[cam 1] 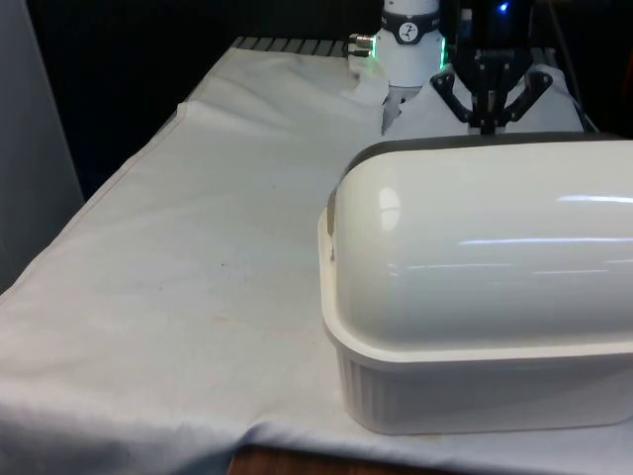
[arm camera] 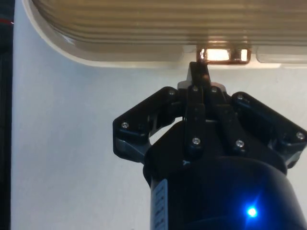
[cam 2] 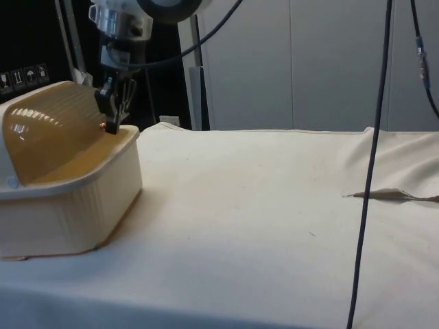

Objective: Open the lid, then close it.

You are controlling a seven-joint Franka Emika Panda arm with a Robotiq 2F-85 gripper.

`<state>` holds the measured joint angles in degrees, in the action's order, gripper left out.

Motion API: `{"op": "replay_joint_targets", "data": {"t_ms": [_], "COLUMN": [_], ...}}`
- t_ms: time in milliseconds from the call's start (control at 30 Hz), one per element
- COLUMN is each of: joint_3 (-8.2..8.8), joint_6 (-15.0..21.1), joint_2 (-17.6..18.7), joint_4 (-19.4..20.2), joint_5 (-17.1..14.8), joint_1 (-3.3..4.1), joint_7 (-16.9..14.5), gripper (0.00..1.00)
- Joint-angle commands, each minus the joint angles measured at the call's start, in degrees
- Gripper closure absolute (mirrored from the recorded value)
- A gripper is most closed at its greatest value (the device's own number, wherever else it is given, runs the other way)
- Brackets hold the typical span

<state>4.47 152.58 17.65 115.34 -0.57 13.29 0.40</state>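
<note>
A cream bread box (cam 1: pixel 475 297) stands at the front view's right with its rounded back to that camera. Its ribbed roll-top lid (cam 2: pixel 58 127) is down, with the lower edge at the box's front rim (cam 2: pixel 127 137). A small copper-coloured handle (arm camera: pixel 223 55) sits on that lower edge. My black gripper (cam 2: pixel 112 123) hangs at the rim on the robot's side, behind the box (cam 1: pixel 487 124). Its fingers (arm camera: pixel 199 76) are shut together, and their tips touch one end of the handle rather than closing around it.
The box takes up the table's side at the front view's right. White cloth (cam 1: pixel 218 247) stretches over the rest, with a fold (cam 2: pixel 391 195) far off in the side view. A black cable (cam 2: pixel 374 164) hangs down in front of the side camera.
</note>
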Motion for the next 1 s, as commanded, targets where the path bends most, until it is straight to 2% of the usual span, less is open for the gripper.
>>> {"op": "replay_joint_targets", "data": {"t_ms": [0,967], "joint_3": [0.29,0.4], "joint_6": [-0.6,-0.2], "joint_2": [-0.2,-0.6], "joint_4": [-0.5,-5.1], "joint_5": [0.5,0.1], "joint_1": [0.06,0.0], "joint_7": [0.1,0.0], "gripper": [1.0,1.0]}}
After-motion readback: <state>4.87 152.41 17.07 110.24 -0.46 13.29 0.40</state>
